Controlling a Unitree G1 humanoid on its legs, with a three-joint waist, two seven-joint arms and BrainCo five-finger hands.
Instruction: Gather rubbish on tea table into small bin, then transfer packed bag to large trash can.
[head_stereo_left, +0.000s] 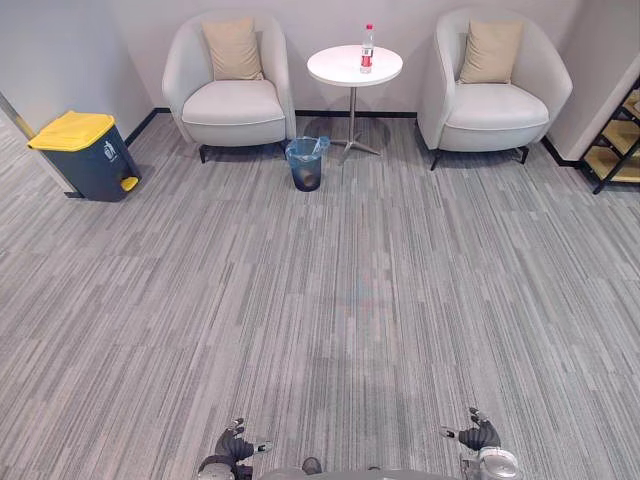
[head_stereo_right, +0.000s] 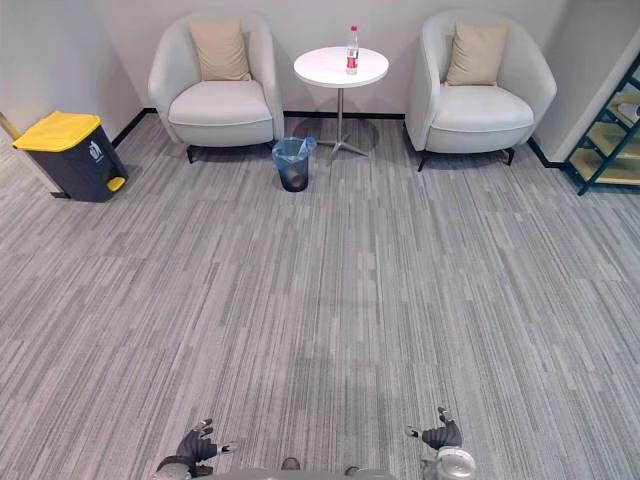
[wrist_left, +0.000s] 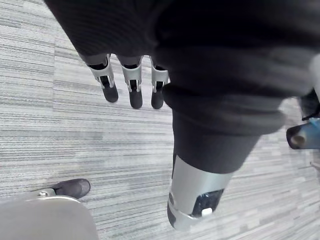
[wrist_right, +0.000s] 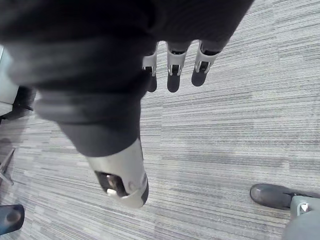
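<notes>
The left hand (head_stereo_left: 235, 445) and right hand (head_stereo_left: 478, 432) hang low at the near edge of the scene, one on each side, well apart from each other and from everything else. In its wrist view the left hand's fingers (wrist_left: 134, 92) point down at the carpet (head_stereo_left: 340, 300), straight and a little spread, with the thumb (wrist_left: 192, 200) held apart; they hold nothing and touch nothing. The right hand's fingers (wrist_right: 172, 75) and thumb (wrist_right: 122, 180) stand the same way, loose and bare over the carpet. A wide stretch of floor lies between the hands and the furniture at the far wall. There is one bin (head_stereo_left: 306, 165), lined with one blue bag (head_stereo_left: 308, 148), standing on the floor just beside the foot of the table (head_stereo_left: 340, 68). The single round white table bears one bottle (head_stereo_left: 367, 48), upright, with a red cap and label, near the top's right side. There are two pale chairs: a chair (head_stereo_left: 232, 100) to the table's left and a chair (head_stereo_left: 493, 105) to its right. Each has one tan cushion, a cushion (head_stereo_left: 232, 48) on the left and a cushion (head_stereo_left: 490, 52) on the right, leaning against the back. One dark trash can (head_stereo_left: 90, 160) with a yellow lid stands by the left wall. One shelf (head_stereo_left: 618, 140) shows at the far right edge.
</notes>
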